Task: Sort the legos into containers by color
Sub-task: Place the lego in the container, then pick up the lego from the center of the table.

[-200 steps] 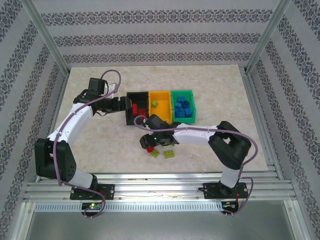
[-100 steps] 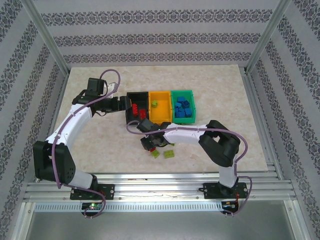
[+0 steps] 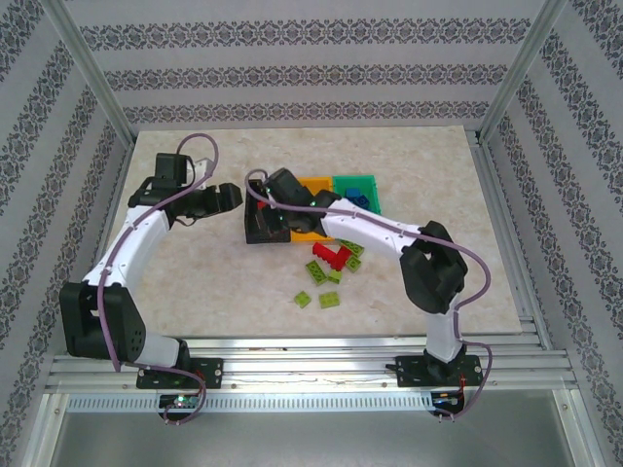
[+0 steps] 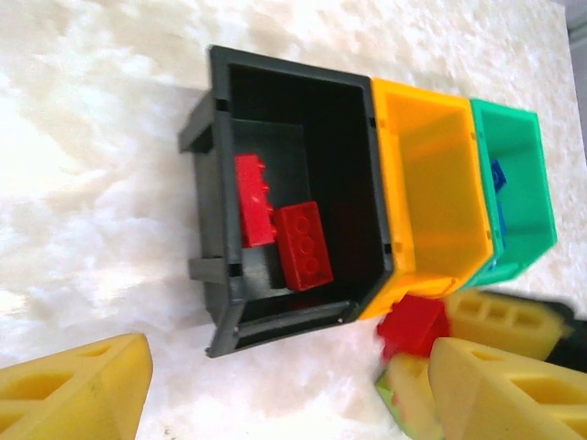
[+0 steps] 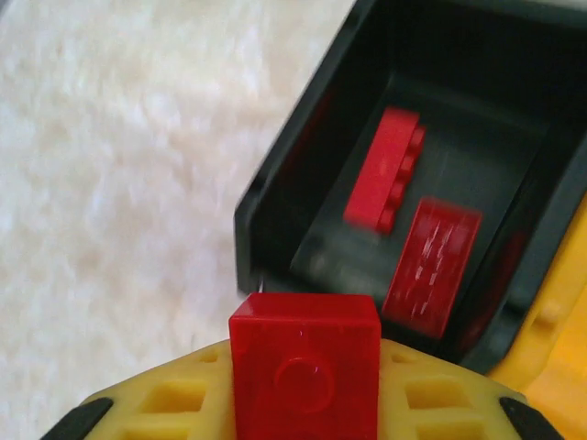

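3 patterned walls point(image 3: 292, 58) ring the marbled table point(image 3: 428, 165); right gripper point(image 5: 304, 399) clamps a red lego point(image 5: 304, 357), left gripper point(image 4: 284, 390) gapes.

Red lego point(image 5: 304, 371) held near black bin point(image 5: 280, 179); two red legos point(image 5: 385, 179) inside.

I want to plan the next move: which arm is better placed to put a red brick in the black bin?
Right. The right pincer is shut on a red brick at the rim of the black bin; two red bricks lie inside. The left pincer is open and empty, beside the bin.
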`<state>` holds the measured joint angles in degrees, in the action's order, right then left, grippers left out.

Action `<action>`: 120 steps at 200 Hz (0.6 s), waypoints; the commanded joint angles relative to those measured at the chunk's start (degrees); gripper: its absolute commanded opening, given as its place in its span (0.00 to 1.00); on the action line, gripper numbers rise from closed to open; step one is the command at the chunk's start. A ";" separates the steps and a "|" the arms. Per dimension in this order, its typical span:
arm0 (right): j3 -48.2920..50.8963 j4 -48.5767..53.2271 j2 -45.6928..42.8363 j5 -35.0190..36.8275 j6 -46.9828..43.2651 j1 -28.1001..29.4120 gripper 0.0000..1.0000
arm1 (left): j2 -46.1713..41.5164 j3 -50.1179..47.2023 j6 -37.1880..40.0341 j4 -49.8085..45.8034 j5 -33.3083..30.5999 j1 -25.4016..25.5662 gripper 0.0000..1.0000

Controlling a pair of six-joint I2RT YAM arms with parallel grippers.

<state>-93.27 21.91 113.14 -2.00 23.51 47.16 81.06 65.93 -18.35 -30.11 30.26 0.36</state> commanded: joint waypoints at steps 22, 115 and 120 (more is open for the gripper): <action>-8.87 0.61 7.10 -4.01 0.25 -3.58 0.44 | -3.05 -2.36 -2.16 4.44 -0.02 -3.26 0.78; 18.06 -3.32 -11.93 -2.54 -2.36 -2.88 0.45 | -2.11 -2.21 -3.21 5.08 4.02 -3.26 0.78; 19.57 -3.03 -13.00 -1.99 -2.58 -2.98 0.45 | -2.13 -2.21 -3.26 5.19 4.10 -3.26 0.78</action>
<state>-79.66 18.79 105.97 -5.41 22.81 44.40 79.18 63.99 -20.73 -27.35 32.60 -2.63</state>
